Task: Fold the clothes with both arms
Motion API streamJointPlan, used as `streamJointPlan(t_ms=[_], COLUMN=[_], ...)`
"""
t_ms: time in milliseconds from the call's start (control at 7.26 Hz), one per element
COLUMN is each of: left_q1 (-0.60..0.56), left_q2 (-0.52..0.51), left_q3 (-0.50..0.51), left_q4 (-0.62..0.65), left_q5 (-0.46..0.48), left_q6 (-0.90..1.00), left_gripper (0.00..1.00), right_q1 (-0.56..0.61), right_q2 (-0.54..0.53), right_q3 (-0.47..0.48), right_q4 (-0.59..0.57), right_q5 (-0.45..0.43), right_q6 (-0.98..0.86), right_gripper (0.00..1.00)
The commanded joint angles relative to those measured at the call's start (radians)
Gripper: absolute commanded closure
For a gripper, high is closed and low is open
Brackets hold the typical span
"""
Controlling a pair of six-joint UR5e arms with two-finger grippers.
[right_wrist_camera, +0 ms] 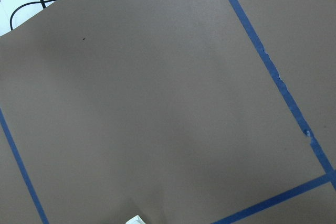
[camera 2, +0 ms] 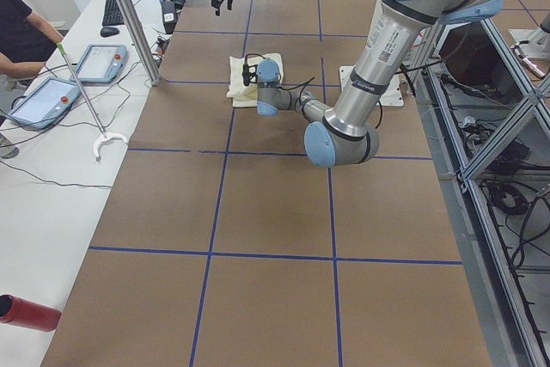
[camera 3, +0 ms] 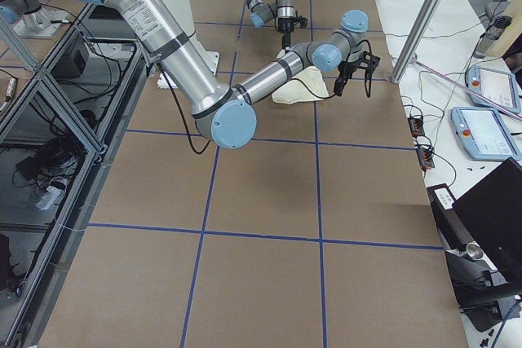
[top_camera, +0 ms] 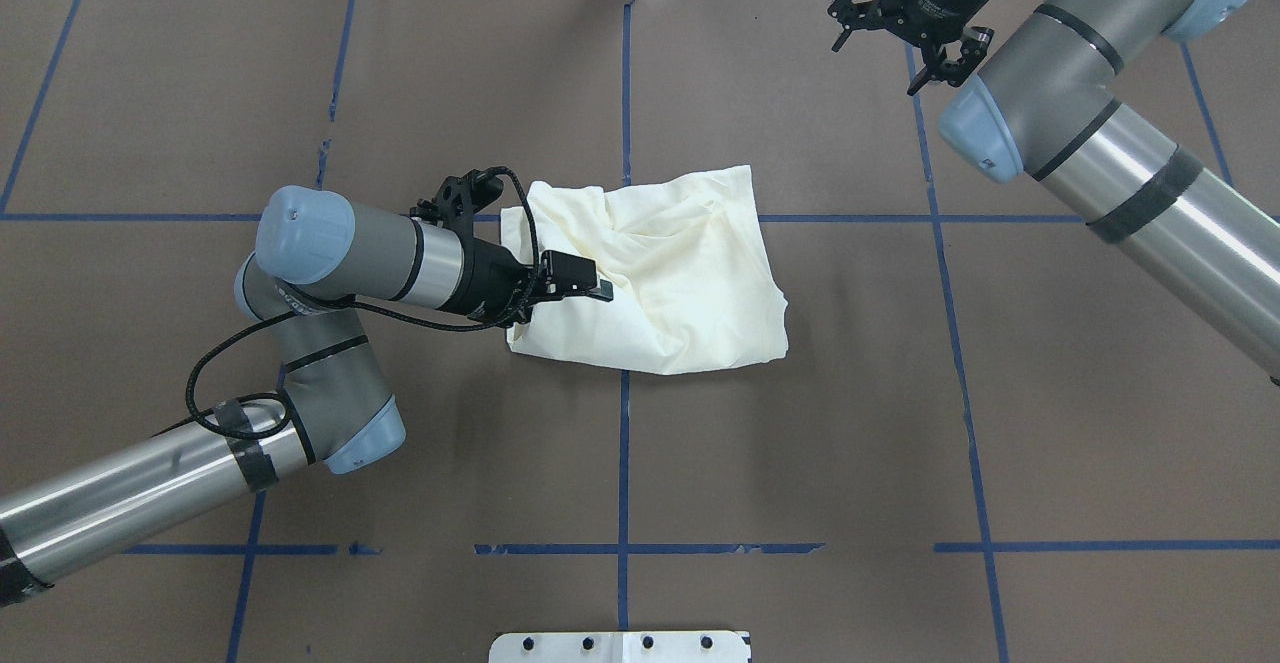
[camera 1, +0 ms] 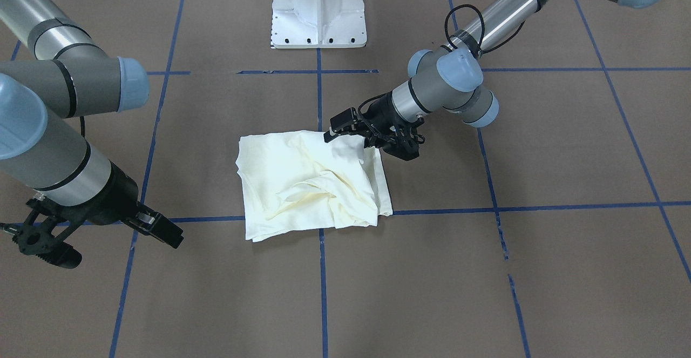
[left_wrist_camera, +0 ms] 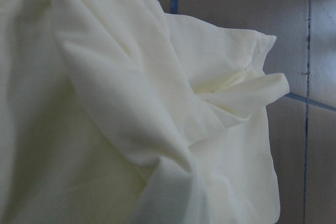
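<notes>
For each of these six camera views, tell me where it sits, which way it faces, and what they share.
Front-facing: across the table, looking down at the shirt; left gripper on its edge.
Overhead: behind the robot, looking down; right gripper open, away from the cloth.
Exterior left: table end; left arm near.
Exterior right: opposite end; right arm near.
Left wrist: close on the shirt's folds; no fingers visible.
Right wrist: bare table, blue tape.
Shared: the four exterior views show the shirt and both arms.

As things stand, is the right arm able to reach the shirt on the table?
Probably yes. The right end effector hangs open above bare table, apart from the shirt, with nothing between them. The left end effector occupies only the opposite edge.
</notes>
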Motion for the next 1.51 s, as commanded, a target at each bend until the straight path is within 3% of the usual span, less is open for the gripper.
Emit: streamJointPlan(t_ms=[0, 413, 688, 826, 964, 1377], left_q1=[0.033, 0.111, 0.125, 0.122, 0.088, -0.117], left_q2=[0.059, 0.067, 0.096, 0.158, 0.214, 0.303], left_q3=[-0.009, -0.035, -0.130, -0.203, -0.252, -0.264], left_q4=[-0.098, -0.160, -0.161, -0.151, -0.148, -0.137], left_q5=[-0.036, -0.045, -0.047, -0.052, -0.114, -0.237], left_q6=[0.000, -0.052, -0.138, -0.138, -0.137, -0.097], left_gripper=[0.00, 0.00, 0.00, 0.00, 0.00, 0.00], right_q1=[0.000, 0.000, 0.002, 0.002, 0.002, -0.046], right_q2=[-0.002, -0.006, -0.010, -0.011, -0.008, -0.014], right_q3=[0.000, 0.000, -0.002, 0.000, 0.000, 0.050], right_q4=[0.000, 0.002, 0.002, 0.002, 0.002, 0.000], right_q5=[0.000, -0.002, -0.002, -0.002, -0.002, -0.020], right_q6=[-0.001, -0.003, -0.029, -0.030, -0.030, -0.030], right_gripper=[0.00, 0.00, 0.00, 0.00, 0.00, 0.00])
